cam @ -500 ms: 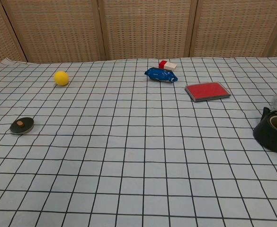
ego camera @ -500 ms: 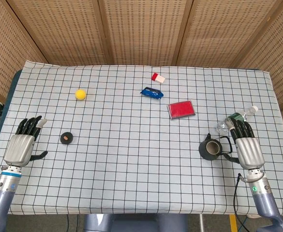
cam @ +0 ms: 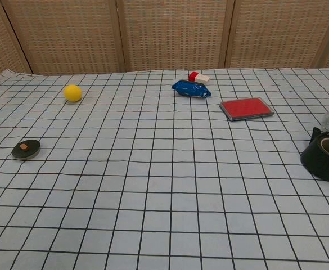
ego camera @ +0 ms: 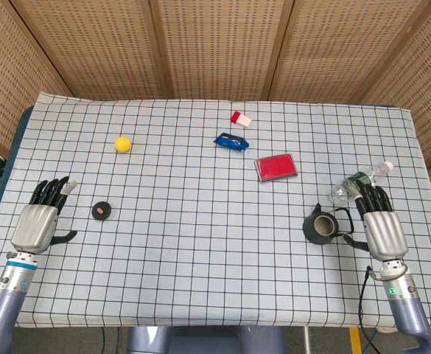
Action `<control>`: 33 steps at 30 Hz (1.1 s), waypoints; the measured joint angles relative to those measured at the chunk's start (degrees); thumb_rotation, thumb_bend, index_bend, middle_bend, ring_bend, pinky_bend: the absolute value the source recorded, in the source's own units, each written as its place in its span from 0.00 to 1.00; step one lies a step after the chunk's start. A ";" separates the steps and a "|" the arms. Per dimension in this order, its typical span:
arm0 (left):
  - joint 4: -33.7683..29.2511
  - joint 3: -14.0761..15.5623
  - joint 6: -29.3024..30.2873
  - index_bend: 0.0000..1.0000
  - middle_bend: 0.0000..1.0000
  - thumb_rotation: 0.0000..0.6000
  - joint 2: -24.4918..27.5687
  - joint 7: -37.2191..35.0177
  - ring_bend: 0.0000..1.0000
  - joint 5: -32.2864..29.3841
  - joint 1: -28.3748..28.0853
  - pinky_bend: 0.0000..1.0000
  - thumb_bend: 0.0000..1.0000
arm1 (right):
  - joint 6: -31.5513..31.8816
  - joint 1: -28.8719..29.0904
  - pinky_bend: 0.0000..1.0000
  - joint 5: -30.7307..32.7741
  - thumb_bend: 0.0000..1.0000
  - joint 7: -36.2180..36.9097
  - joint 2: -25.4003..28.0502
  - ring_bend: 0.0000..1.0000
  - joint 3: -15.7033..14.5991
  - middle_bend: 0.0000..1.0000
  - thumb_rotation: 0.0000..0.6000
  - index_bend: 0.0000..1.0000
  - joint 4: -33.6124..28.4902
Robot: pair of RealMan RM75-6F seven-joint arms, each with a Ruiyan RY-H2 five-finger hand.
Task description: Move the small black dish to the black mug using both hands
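Note:
The small black dish [ego camera: 101, 210] with an orange bit in it lies on the left of the checked cloth, also low at the left in the chest view [cam: 26, 149]. My left hand [ego camera: 40, 221] hovers empty above the cloth, a short way left of the dish. The black mug [ego camera: 320, 228] stands upright at the right, its mouth facing up; the chest view shows it at the right edge [cam: 325, 156]. My right hand [ego camera: 377, 225] hovers just right of the mug, holding nothing. Neither hand appears in the chest view.
A yellow ball [ego camera: 123, 144] sits at the back left. A blue packet [ego camera: 231, 141], a red-and-white block [ego camera: 240, 117] and a flat red case [ego camera: 276, 167] lie toward the back middle. A clear plastic bottle [ego camera: 362, 179] lies beyond my right hand.
Both hands have shifted slightly to the right. The dish and mug have not moved.

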 measured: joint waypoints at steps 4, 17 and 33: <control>0.65 -0.52 -1.91 0.15 0.00 1.00 -0.44 0.01 0.00 -1.68 -0.78 0.00 0.13 | -0.23 -0.01 0.00 0.45 0.11 0.64 0.19 0.00 0.25 0.00 1.00 0.11 0.24; 6.25 -3.58 -13.75 0.25 0.00 1.00 -3.44 8.37 0.00 -13.32 -7.38 0.00 0.13 | -1.12 0.34 0.00 1.06 0.11 2.19 0.46 0.00 0.79 0.00 1.00 0.11 1.01; 20.27 -3.43 -26.55 0.26 0.00 1.00 -12.20 15.14 0.00 -25.05 -15.37 0.00 0.14 | -1.66 0.35 0.00 1.91 0.11 2.48 0.56 0.00 1.07 0.00 1.00 0.11 1.52</control>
